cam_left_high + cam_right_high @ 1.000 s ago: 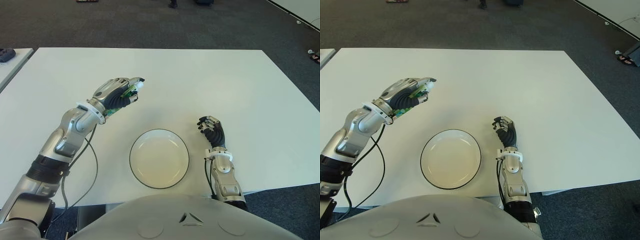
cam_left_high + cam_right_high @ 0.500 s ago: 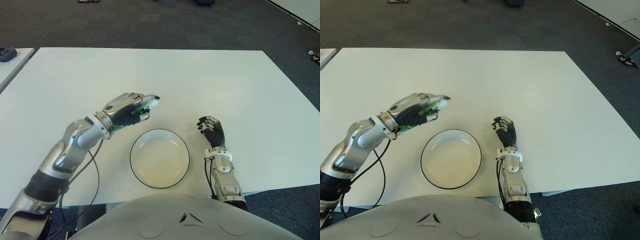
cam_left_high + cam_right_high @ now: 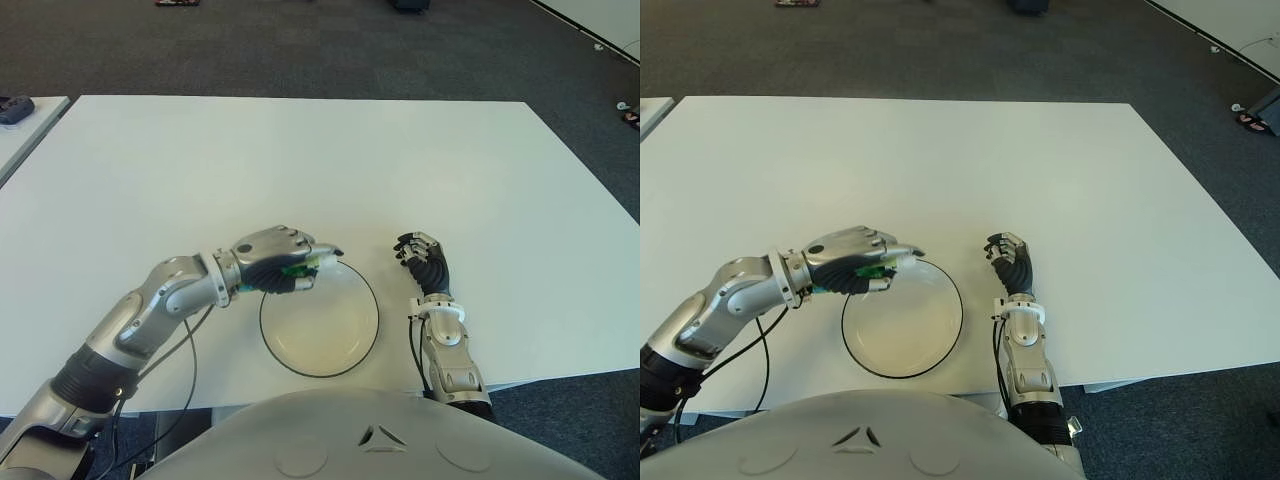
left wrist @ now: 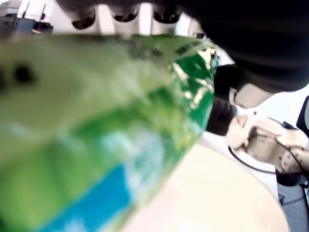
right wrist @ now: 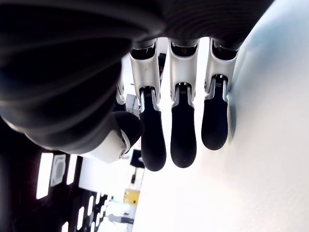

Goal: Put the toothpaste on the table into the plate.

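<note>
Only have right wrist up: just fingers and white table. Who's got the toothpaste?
Observer: The left hand grips the toothpaste, a green tube.
Operator: Where is it relative to the plate?
Observer: In the eye views the hand shows over the far left rim of the plate. The left wrist view shows the plate's inside beneath the tube.
Operator: Released?
Observer: No, the fingers are closed around it. The right hand shows to the plate's right, holding nothing.
</note>
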